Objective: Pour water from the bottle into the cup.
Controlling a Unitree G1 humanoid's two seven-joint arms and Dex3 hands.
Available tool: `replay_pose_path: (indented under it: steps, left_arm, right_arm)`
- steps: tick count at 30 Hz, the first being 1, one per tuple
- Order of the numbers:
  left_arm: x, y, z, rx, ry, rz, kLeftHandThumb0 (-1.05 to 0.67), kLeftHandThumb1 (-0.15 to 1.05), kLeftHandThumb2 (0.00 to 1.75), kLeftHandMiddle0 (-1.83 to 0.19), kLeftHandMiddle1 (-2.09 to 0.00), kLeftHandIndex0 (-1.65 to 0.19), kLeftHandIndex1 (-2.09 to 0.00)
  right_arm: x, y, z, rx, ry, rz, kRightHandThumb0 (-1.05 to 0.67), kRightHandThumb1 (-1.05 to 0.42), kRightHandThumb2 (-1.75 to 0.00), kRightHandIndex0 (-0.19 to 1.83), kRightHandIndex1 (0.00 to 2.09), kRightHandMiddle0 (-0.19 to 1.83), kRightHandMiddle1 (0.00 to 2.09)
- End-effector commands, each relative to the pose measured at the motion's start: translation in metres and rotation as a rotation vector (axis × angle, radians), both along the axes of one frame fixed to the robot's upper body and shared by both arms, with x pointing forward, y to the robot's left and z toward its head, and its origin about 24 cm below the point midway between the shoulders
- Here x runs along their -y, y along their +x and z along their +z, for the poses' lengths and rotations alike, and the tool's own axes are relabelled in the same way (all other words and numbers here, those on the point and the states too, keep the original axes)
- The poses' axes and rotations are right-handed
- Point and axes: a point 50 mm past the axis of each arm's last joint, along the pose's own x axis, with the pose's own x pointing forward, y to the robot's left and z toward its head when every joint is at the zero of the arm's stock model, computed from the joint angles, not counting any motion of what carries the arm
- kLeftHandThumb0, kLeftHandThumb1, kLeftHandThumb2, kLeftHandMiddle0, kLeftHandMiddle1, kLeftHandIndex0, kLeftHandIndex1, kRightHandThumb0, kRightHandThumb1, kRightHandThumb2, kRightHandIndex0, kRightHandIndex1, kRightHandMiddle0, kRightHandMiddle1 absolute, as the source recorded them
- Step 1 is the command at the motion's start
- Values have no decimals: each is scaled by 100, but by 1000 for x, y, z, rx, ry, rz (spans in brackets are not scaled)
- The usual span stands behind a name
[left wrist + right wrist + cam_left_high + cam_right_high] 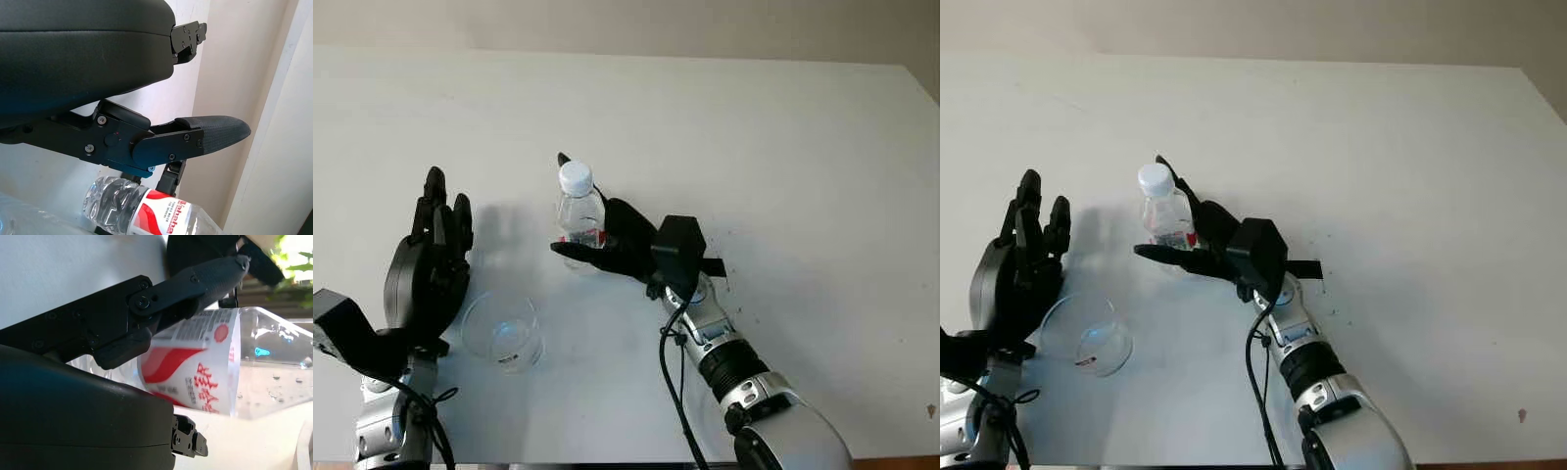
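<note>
White table (783,147) carries a capped clear bottle (579,211), upright at centre, and a clear cup (502,333) nearer the front, to its left. Right hand (607,245) is at the bottle's labelled waist, fingers (195,284) spread around it. Left hand (429,269) stands upright, open, just beside the cup, holding nothing.

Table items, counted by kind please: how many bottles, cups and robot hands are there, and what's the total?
Bottles: 1, the capped water bottle, upright, with the right hand open around it.
Cups: 1, the clear cup, beside the open left hand.
Robot hands: 2.
Total: 4.
</note>
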Motion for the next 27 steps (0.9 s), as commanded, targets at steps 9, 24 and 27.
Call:
replay_pose_path:
  steps: [9,24,27]
  left_arm:
    - [2,2,2,13,-7,16,-74,105,54,18,-6,18,-5]
    - [3,8,3,21,-21,13,-73,105,52,18,-5,19,-5]
    - [2,9,3,25,-22,15,-73,105,52,18,-5,19,-5]
  right_arm:
    - [-28,-4,8,108,-131,104,-46,-104,-21,179,209,179,209]
    - [-22,-2,17,237,-234,164,-33,-105,-38,183,209,183,209]
    - [-20,0,18,236,-219,153,-32,-105,-41,183,209,183,209]
